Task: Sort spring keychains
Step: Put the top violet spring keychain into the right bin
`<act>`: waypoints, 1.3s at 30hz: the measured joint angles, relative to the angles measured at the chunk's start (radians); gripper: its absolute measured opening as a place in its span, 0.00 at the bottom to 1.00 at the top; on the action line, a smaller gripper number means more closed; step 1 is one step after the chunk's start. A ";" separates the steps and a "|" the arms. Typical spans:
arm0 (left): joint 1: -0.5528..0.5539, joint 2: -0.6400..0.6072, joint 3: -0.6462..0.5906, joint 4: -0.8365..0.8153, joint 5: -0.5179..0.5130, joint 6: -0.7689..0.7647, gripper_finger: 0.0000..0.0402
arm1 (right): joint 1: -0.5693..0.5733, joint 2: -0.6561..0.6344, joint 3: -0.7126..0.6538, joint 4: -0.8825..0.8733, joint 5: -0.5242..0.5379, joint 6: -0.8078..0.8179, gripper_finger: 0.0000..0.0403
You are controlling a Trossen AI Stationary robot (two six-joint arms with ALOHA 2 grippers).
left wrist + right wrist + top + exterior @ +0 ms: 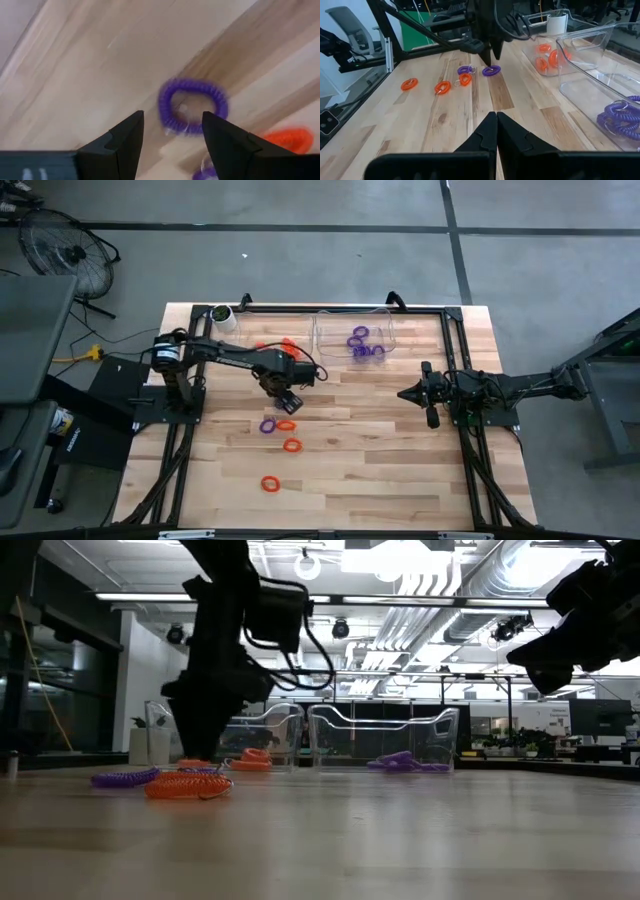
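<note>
Sorted: purple spring keychains (364, 346) in right clear bin (388, 330); orange ones (288, 346) in left bin.
Left: loose keychains (281, 442) near worktop (380, 460) centre, below left bin.
Left hand (288, 400): part open, empty, over purple keychain (192, 106).
Right hand (407, 393): shut, empty, right of bins.

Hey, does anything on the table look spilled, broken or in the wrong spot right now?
Nothing stands out. Both clear bins stand upright, purple keychains in one, orange keychains in the other. The loose keychains on the table just look unsorted yet.

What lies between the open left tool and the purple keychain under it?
Nothing: in the left wrist view, only air separates the left tool from the purple keychain.
</note>
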 joint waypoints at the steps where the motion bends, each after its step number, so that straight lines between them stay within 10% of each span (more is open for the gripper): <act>1: 0.000 0.008 0.000 0.007 -0.001 0.000 0.49 | 0.000 0.001 0.000 0.000 0.000 0.000 0.00; 17: 0.000 0.064 -0.001 0.049 0.005 0.004 0.48 | 0.000 0.005 0.000 0.005 0.000 0.000 0.00; 31: 0.000 0.064 -0.001 0.066 0.058 0.052 0.04 | 0.000 0.007 0.000 0.005 0.000 0.000 0.00; 39: 0.000 0.064 -0.001 0.065 0.071 0.083 0.02 | 0.000 0.007 0.000 0.005 0.000 0.000 0.00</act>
